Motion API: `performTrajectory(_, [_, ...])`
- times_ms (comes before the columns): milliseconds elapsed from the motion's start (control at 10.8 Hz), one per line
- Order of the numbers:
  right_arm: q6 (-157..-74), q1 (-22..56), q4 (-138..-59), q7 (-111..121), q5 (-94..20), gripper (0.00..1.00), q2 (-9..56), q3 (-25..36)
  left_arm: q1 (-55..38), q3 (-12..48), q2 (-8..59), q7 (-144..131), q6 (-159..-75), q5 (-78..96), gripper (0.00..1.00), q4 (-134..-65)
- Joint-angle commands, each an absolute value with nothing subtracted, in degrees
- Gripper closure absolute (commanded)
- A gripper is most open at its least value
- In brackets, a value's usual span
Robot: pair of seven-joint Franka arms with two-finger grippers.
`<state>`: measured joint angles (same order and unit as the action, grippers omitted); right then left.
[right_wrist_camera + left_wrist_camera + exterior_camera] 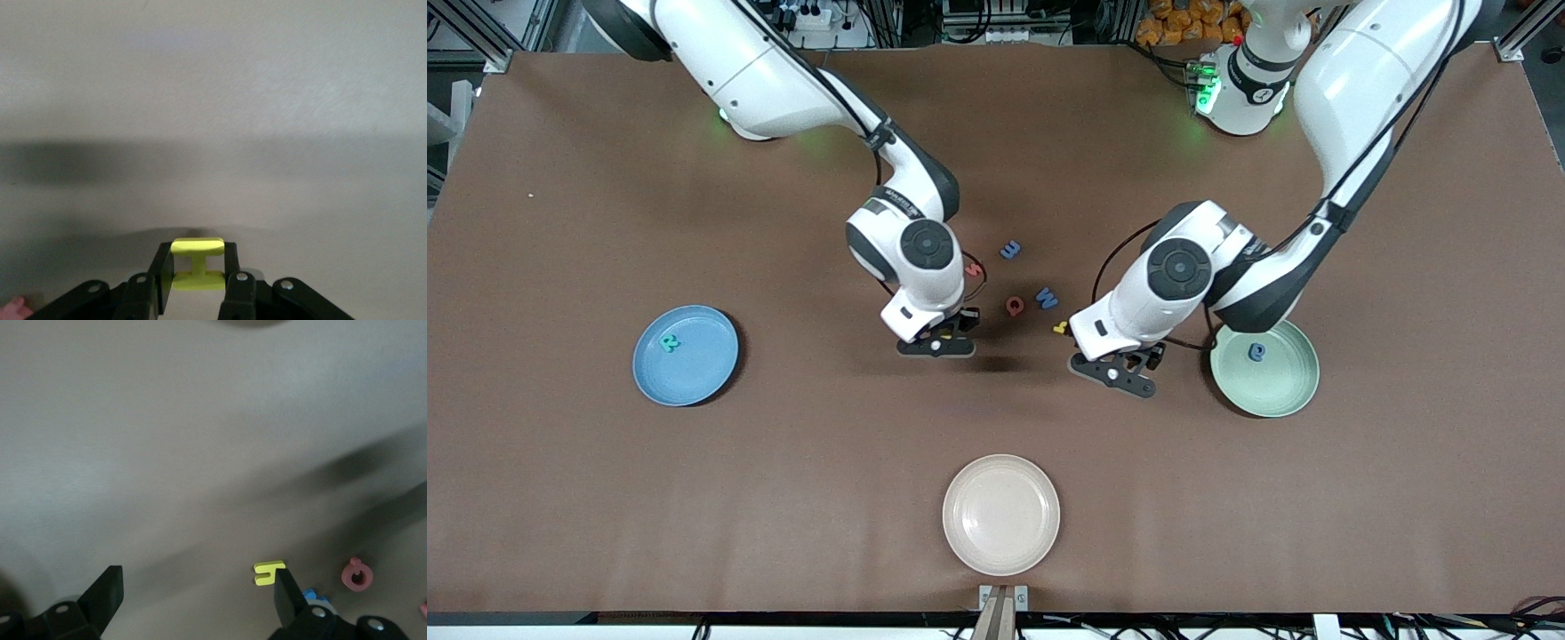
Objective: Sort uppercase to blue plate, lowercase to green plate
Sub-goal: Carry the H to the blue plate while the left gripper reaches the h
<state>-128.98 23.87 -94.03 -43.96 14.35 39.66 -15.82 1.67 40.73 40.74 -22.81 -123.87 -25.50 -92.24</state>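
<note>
The yellow H (197, 265) is clamped in the right gripper (941, 339) at centre frame; carriage to the blue plate (694, 382), lower left, is judged next. The left gripper (1116, 369) is held wide open.

The light was bright and even, and it came from above. Soft dark shadows lay on the brown table (783, 462) right under the right gripper (945, 342) and the left gripper (1129, 369). The front view was sharp. Both wrist views looked pale and washed out. The table was blurry there, with long gray shadow bands above each gripper's fingers.
</note>
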Motion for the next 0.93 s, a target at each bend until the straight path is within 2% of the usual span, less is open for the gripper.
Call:
performTrajectory(0, [-124.0, 19.4, -94.8, -33.2, 10.3, 0.84, 35.9, -17.1, -3.9, 36.7, 41.4, -25.4, -124.3, -25.8, 0.0, -91.3])
performTrajectory(186, [-120.0, 17.9, -94.9, -27.4, 10.3, 0.84, 33.5, -16.1, -4.9, 36.7, 41.9, -31.6, -124.3, -26.0, 0.0, -91.3])
performTrajectory(464, [-119.4, 16.3, -97.0, -13.8, 10.3, 0.84, 30.4, -10.9, -7.5, 36.3, 43.5, -35.1, -124.4, -26.5, 0.0, -91.3])
performTrajectory(835, [-119.4, 13.2, -98.1, 5.2, 10.1, 0.84, 28.7, -4.0, -11.9, 30.7, 44.5, -37.0, -127.0, -26.6, 0.0, -91.6])
